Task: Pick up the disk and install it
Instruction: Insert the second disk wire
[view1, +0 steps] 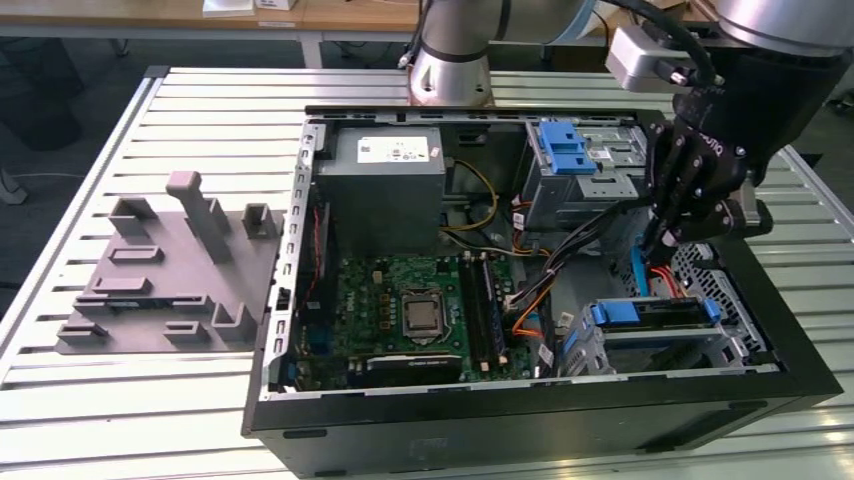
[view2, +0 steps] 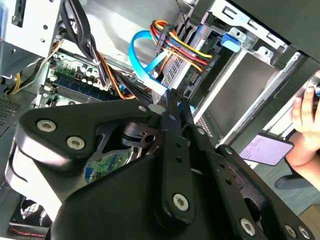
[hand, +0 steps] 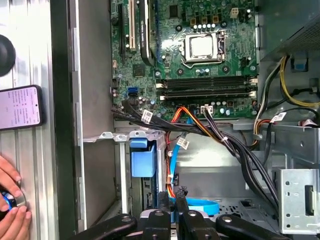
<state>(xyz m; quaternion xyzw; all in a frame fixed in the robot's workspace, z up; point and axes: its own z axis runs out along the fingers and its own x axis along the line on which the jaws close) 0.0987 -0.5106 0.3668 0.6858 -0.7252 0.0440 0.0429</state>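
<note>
I see the gripper low inside the open computer case, its black fingers pinched together on a thin blue cable (flat, glossy). Just beyond, near the case's front corner, the disk sits slotted in its metal bay, blue plastic bracket outward. Bundled wires cross toward the green motherboard. A person's hand rests outside, beside a phone.

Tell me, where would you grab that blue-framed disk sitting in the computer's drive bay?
Probably by the blue bracket edge of the disk, coming straight down from above. That edge is the exposed part facing up, while the metal bay encloses the rest of its flat body.
</note>
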